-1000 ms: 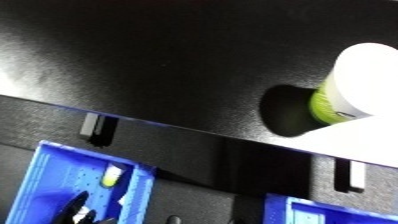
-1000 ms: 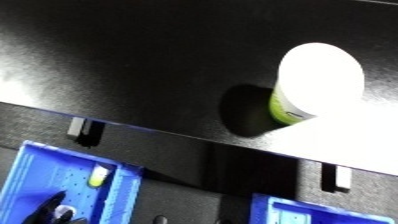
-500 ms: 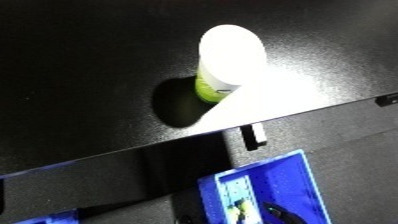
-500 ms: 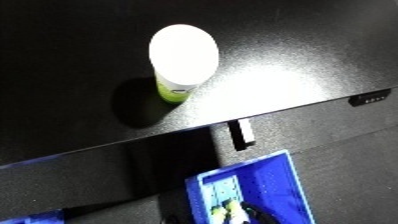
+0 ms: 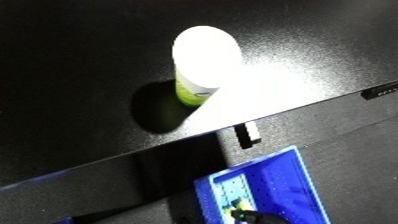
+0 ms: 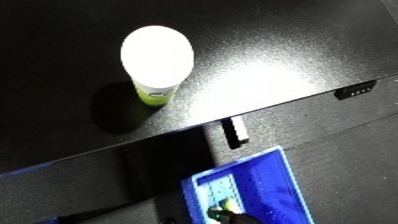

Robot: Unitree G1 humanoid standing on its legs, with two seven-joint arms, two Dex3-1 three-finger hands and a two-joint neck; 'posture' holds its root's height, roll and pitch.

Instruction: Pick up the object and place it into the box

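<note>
We find a container [image 6: 156, 62] standing upright on the black table [image 6: 62, 45]. Its top is white and strongly lit, so that no detail of the lid can be read; the lower body, where it shows below the glare, is yellow-green. It casts a dark shadow on the table to its lower left. A bright patch of light falls on the table surface just to the right of the container and runs toward the table's front edge.

We note that the container stands near that front edge but clear of it, wholly on the table. Nothing touches it.

Below the table edge, at the bottom of both views, we see a blue bin [image 5: 266, 185]. It sits lower than the table top and well apart from the container. Some small things lie at the bin's lower end, one pale yellow-green and one dark; we cannot tell what they are.

On the dark frame under the table edge we record a small black bracket [image 5: 247, 135] between the container and the bin, and a small panel with pale dots [image 6: 355, 92] toward the right.

Neither of the robot's hands appears in either view, so we cannot tell how their fingers stand. The container is not in the bin.
</note>
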